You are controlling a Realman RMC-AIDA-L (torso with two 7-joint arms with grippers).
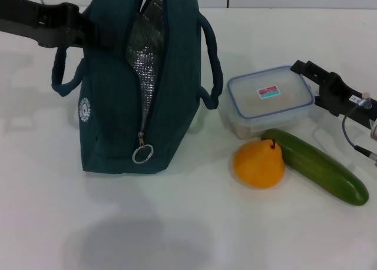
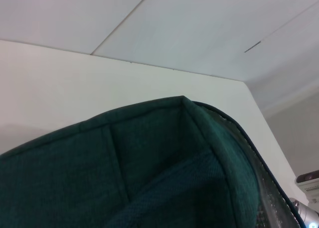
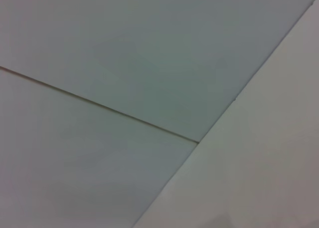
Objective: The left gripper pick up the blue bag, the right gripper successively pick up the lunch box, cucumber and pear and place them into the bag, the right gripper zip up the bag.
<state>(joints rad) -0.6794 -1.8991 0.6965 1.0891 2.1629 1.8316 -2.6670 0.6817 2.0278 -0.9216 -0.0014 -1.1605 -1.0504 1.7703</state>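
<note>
A white table (image 1: pixel 177 234) carries the blue bag (image 1: pixel 118 105), upright and unzipped, foil lining showing, round white logo unreadable. The left gripper (image 1: pixel 88 31) is at the bag's upper left edge; its grip cannot be told. Right of the bag lie the lunch box (image 1: pixel 268 102) with a red-teal sticker, the pear (image 1: pixel 258 164) and the cucumber (image 1: pixel 318 167). The right gripper (image 1: pixel 306 69) touches the box's far corner, wide open. Only the left wrist view shows the bag's fabric (image 2: pixel 124 173) close.

Dark teal bag (image 1: pixel 118 99) with crinkled silver foil lining (image 1: pixel 144 52) and a white round logo (image 1: pixel 85 109); clear lunch box (image 1: pixel 268 99), blue-rimmed lid, red-teal sticker (image 1: pixel 268 92); yellow-orange pear (image 1: pixel 258 164); dark green cucumber (image 1: pixel 318 167); white table (image 1: pixel 188 234).
</note>
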